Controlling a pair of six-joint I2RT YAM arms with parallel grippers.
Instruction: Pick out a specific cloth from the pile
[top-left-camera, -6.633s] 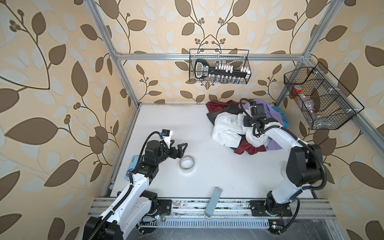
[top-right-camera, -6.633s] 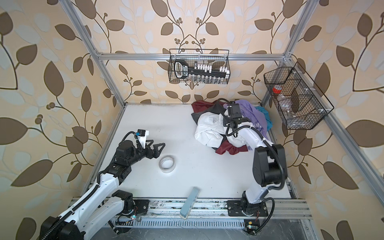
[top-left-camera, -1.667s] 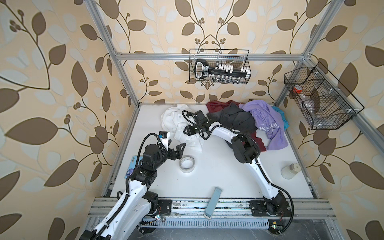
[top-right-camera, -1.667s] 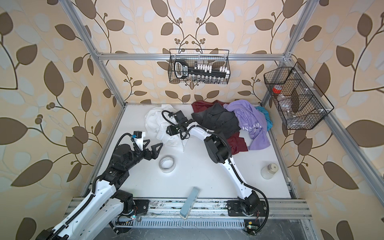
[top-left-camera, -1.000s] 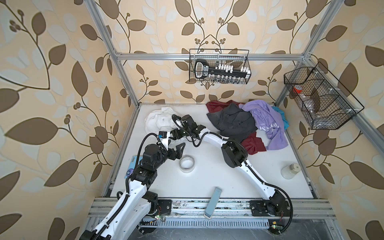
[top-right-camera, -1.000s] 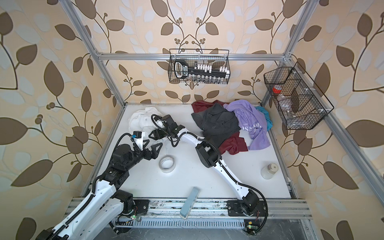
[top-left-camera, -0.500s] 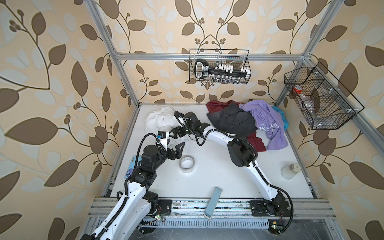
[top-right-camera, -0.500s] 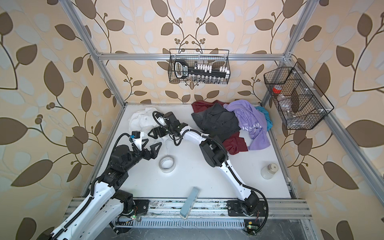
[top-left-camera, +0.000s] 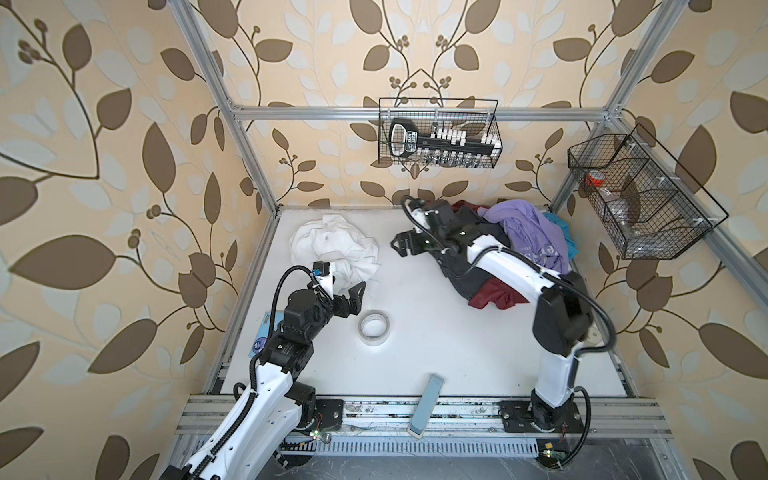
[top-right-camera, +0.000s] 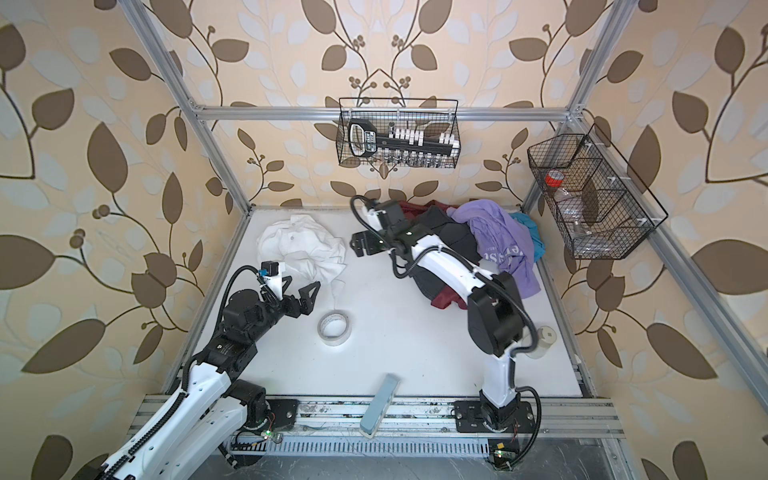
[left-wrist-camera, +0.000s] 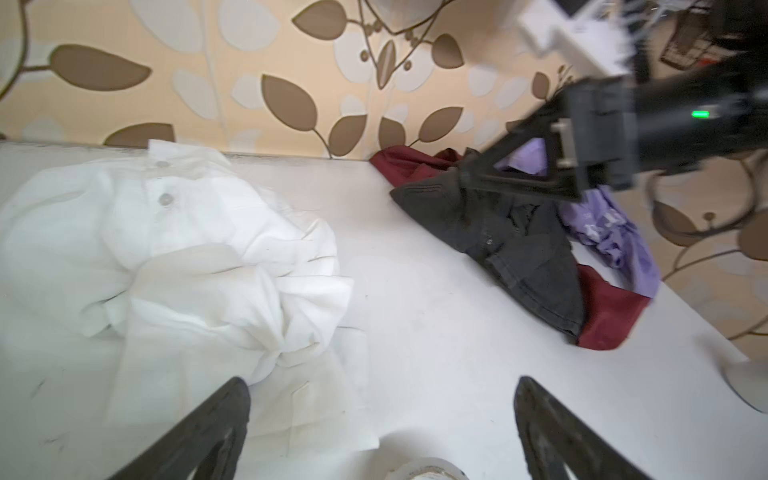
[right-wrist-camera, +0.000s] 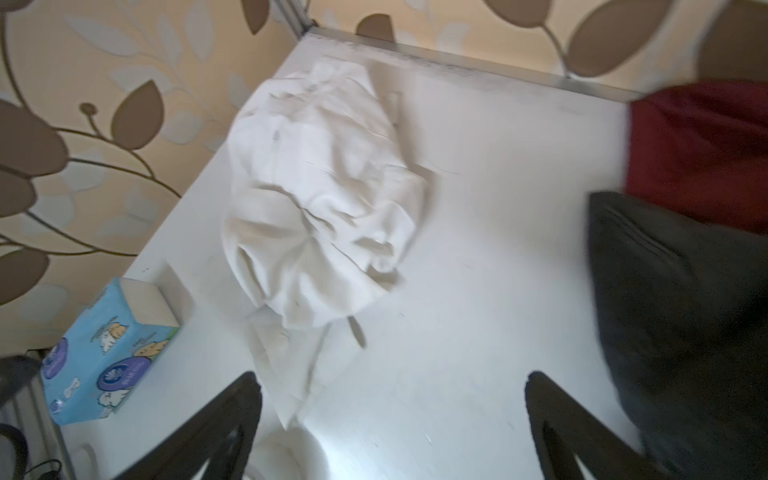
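The cloth (top-left-camera: 334, 249) lies bunched on the desk (top-left-camera: 436, 332) near the far left corner, well apart from the pile (top-left-camera: 534, 237), so the picking-out looks all but done. The right arm (top-left-camera: 503, 266) hangs between the two, its jaws wide apart and empty. Its next move should lift it away without snagging the dark garment (top-left-camera: 457, 268) beneath it. The left arm (top-left-camera: 303, 316) has its jaws apart too, holding nothing, near the tape roll (top-left-camera: 374, 328). The cloth's near edge is hidden behind the left wrist and fades into the white desk. The right wrist view is blurred, and the blue garment (top-left-camera: 559, 222) doesn't show in it.
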